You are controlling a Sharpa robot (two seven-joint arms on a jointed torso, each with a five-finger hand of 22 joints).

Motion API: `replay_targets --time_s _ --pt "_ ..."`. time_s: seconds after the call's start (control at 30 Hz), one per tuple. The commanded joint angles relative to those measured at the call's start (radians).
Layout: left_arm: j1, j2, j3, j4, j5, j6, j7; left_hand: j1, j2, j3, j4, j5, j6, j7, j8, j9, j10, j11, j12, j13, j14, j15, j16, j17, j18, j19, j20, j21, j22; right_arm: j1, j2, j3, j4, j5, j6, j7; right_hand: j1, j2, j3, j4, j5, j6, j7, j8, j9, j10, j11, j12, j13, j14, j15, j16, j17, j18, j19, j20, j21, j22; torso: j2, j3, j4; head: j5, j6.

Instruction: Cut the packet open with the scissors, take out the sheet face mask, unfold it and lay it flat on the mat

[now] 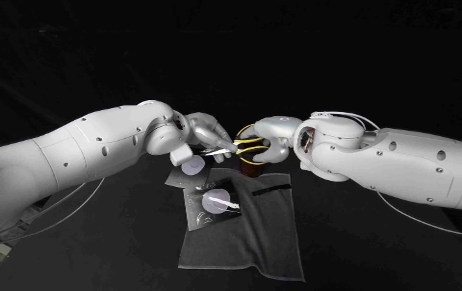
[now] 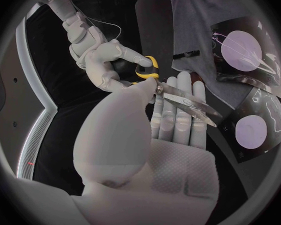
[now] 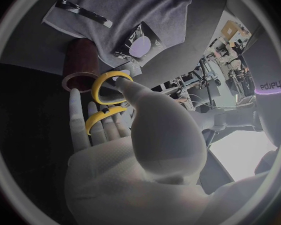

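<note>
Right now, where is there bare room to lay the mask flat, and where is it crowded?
Free: the near half of the mat, between the packet on its left edge and its near hem. Crowded: the far end, where the left hand and right hand hold the scissors above a second packet and a brown cup.

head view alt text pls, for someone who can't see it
Two white robot arms meet over a black table: the right hand holds yellow-handled scissors by the loops while the left hand holds the blades. Below, one dark packet lies on a grey mat, a second packet just off its corner.
</note>
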Motion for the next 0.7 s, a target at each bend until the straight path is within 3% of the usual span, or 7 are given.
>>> replay_targets --time_s 0.03,0.1,0.27,0.33,0.4,0.57,0.7 --pt "0.0 -0.001 -0.003 -0.003 -0.006 -0.001 -0.062 0.003 0.003 0.154 -0.15 0.003 0.009 0.001 -0.003 0.027 0.03 -0.021 0.002 0.0 0.011 -0.003 -0.007 0.002 0.012 -0.009 -0.002 0.006 0.002 0.011 -0.002 0.003 -0.005 -0.024 0.081 -0.072 0.01 0.001 -0.007 0.0 0.005 0.002 -0.003 0.0 0.0 0.002 -0.002 -0.001 0.0 0.014 -0.007 0.002 0.002 0.006 0.004 0.0 -0.009 -0.002 0.0 -0.0002 0.0003 0.001 0.0" --pt "0.0 -0.002 -0.004 -0.004 -0.006 0.0 -0.07 0.003 0.003 0.154 -0.15 0.003 0.009 0.001 -0.003 0.027 0.03 -0.021 0.002 0.0 0.011 -0.003 -0.007 0.002 0.012 -0.009 -0.002 0.006 0.002 0.02 0.0 0.003 -0.002 -0.021 0.091 -0.068 0.018 0.003 -0.017 0.002 0.004 0.005 -0.001 0.001 0.0 0.011 0.0 0.0 0.001 0.087 -0.013 0.014 0.01 0.004 -0.001 0.0 -0.022 -0.001 0.0 -0.0003 0.0011 0.001 -0.001" --pt "0.0 -0.002 -0.006 -0.006 -0.006 0.0 -0.082 0.0 0.003 0.158 -0.152 0.003 0.009 0.001 -0.003 0.028 0.031 -0.022 0.001 0.0 0.012 -0.003 -0.007 0.003 0.012 -0.011 -0.001 0.008 0.003 0.034 0.0 0.005 0.001 0.031 0.08 -0.058 0.029 0.01 -0.018 0.004 0.005 0.004 0.014 0.001 -0.001 0.042 0.014 0.002 0.003 0.152 -0.02 0.019 0.015 -0.008 -0.029 0.003 -0.045 -0.002 0.0 -0.0012 0.0006 -0.001 -0.001" --pt "0.0 -0.002 -0.007 -0.007 -0.006 0.0 -0.086 -0.004 0.002 0.163 -0.156 0.003 0.01 0.001 -0.003 0.03 0.032 -0.022 0.001 0.0 0.013 -0.003 -0.008 0.004 0.013 -0.012 -0.001 0.011 0.005 0.039 -0.001 0.006 0.002 0.06 0.063 -0.052 0.034 0.012 -0.009 0.004 0.008 -0.004 0.025 0.0 -0.002 0.064 0.026 0.003 0.004 0.184 -0.025 0.019 0.017 -0.025 -0.114 0.003 -0.067 -0.006 0.0 -0.001 0.001 -0.001 0.0" --pt "0.0 -0.002 -0.007 -0.008 -0.006 0.001 -0.089 -0.004 0.002 0.163 -0.156 0.003 0.01 0.001 -0.003 0.03 0.032 -0.022 0.001 0.0 0.013 -0.003 -0.008 0.004 0.013 -0.012 -0.001 0.011 0.005 0.043 -0.002 0.008 0.002 0.102 0.045 -0.046 0.035 0.01 0.0 0.004 0.017 -0.024 0.04 -0.003 -0.004 0.075 0.04 0.003 0.004 0.205 -0.044 0.018 0.017 -0.035 -0.168 0.003 -0.073 -0.008 0.0 -0.0009 0.0012 -0.001 0.0" --pt "0.0 -0.003 -0.009 -0.009 -0.005 0.001 -0.095 -0.008 0.002 0.167 -0.159 0.003 0.01 0.001 -0.004 0.032 0.033 -0.022 0.001 0.0 0.014 -0.004 -0.009 0.005 0.013 -0.014 0.0 0.013 0.007 0.053 -0.006 0.011 -0.001 0.216 0.05 -0.044 0.033 0.018 0.035 0.003 0.021 -0.079 0.057 -0.007 -0.01 0.093 0.057 0.004 0.005 0.216 -0.039 0.013 0.016 -0.059 -0.268 0.003 -0.081 -0.014 0.0 -0.0004 0.0003 0.0 0.002" --pt "0.0 -0.003 -0.01 -0.011 -0.002 0.001 -0.1 -0.009 0.002 0.169 -0.16 0.003 0.01 0.0 -0.004 0.032 0.033 -0.022 0.001 0.0 0.015 -0.004 -0.009 0.006 0.014 -0.014 0.0 0.014 0.007 0.062 -0.008 0.013 0.001 0.277 0.101 -0.06 0.012 0.008 0.057 0.006 0.023 -0.105 0.048 -0.007 -0.01 0.028 0.046 -0.001 0.001 0.068 -0.001 -0.001 0.001 -0.078 -0.332 0.003 -0.08 -0.015 0.0 0.0002 -0.0001 0.001 0.003"
